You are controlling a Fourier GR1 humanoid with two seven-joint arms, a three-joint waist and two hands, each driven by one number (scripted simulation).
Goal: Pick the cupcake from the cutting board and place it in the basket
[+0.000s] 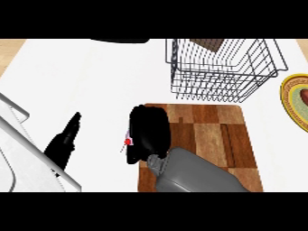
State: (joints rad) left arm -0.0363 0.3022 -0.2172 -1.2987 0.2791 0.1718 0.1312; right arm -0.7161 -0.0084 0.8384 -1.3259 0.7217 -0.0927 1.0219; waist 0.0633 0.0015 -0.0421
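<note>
- The wire basket (224,81), upper right of the frame, has a brown block (207,43) in it.
- The right hand (148,131) curls round the cupcake (128,140) at the left edge of the cutting board (216,135).
- The left hand (64,142) rests open at lower left.

We see only a pink sliver with a red dot of the cupcake (128,140), enclosed by the right hand (149,131) at the left edge of the wooden patchwork cutting board (213,135), the black wire basket (209,85) standing just beyond its far edge.
</note>
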